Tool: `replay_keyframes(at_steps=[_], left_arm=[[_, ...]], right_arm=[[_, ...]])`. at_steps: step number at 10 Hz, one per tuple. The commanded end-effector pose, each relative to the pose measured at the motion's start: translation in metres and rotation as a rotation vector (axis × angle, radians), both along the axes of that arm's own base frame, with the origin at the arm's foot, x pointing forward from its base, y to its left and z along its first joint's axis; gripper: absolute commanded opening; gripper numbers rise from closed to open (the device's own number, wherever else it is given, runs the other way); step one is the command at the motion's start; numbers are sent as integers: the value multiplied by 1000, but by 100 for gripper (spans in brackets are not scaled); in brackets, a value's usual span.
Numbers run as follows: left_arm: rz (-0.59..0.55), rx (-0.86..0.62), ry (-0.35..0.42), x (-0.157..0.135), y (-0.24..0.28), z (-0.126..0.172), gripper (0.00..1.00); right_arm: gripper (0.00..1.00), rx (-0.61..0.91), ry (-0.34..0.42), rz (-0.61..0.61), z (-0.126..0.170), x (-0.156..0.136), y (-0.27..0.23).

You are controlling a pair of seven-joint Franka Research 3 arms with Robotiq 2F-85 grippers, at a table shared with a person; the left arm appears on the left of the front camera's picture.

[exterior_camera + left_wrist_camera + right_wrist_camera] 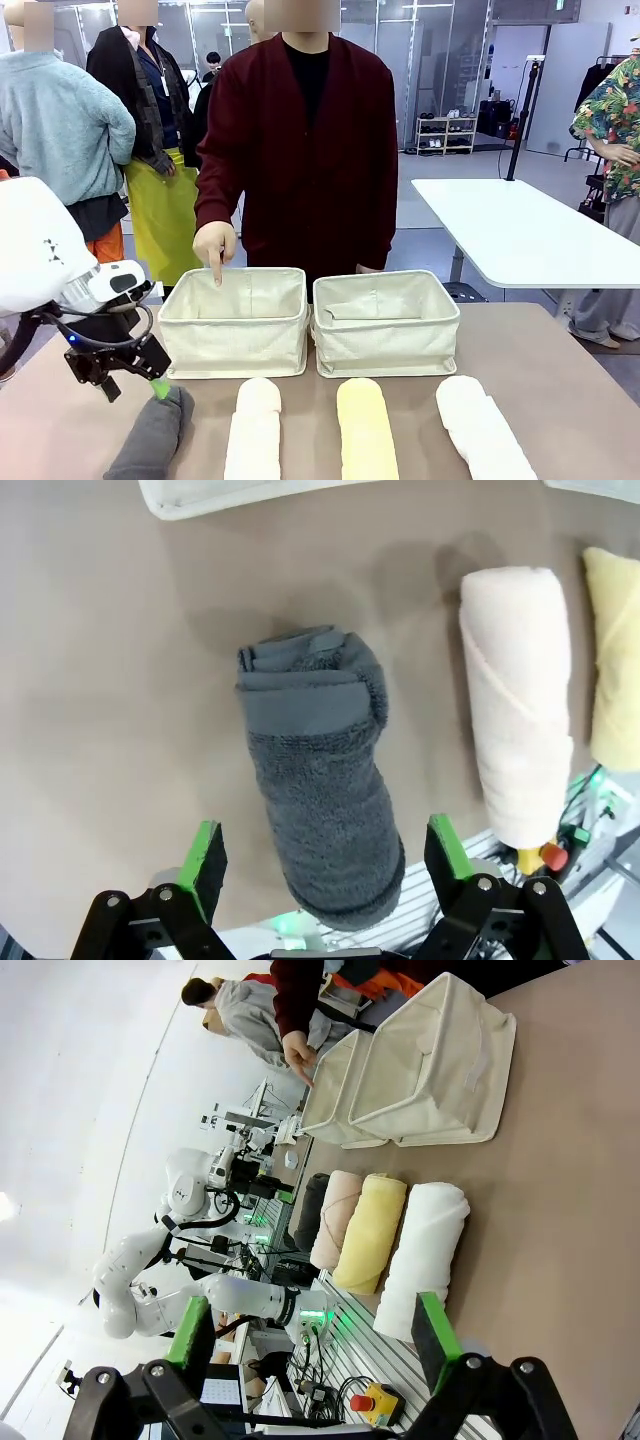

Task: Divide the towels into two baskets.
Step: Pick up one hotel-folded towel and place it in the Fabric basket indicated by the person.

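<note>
Four rolled towels lie in a row near the table's front edge: dark grey (152,437), cream-peach (254,432), pale yellow (365,430) and white (484,430). Behind them two cream canvas baskets stand side by side, the left basket (234,335) and the right basket (386,338). My left gripper (135,382) hangs open just over the grey towel's far end. In the left wrist view the grey towel (318,800) lies lengthwise between the open left gripper's (325,855) green pads (205,855). My right gripper (312,1332) is open and holds nothing, off the white towel's (425,1250) end.
The person in a dark red cardigan stands behind the baskets, one hand (215,248) pointing a finger down at the left basket's back rim. A white table (520,235) stands farther off at the right. Bare brown tabletop (560,380) lies right of the baskets.
</note>
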State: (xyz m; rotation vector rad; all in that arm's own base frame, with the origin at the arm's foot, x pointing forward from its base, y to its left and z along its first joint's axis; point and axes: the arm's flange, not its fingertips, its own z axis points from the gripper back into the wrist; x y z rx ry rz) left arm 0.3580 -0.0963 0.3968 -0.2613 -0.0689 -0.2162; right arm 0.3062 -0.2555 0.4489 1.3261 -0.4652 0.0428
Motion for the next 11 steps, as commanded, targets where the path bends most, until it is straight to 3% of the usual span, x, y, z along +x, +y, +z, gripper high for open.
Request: replay_keyframes(at_steps=[1, 5, 10, 11], left_arm=[[16, 53, -20, -37, 1, -38, 100], [21, 78, 51, -46, -1, -71, 100], [19, 81, 87, -55, -10, -98, 100], [13, 85, 81, -57, -11, -100, 89]], right_arm=[[100, 9, -17, 1, 3, -2, 0], [100, 9, -17, 1, 3, -2, 0], [100, 9, -17, 1, 3, -2, 0], [100, 9, -17, 1, 3, -2, 0]])
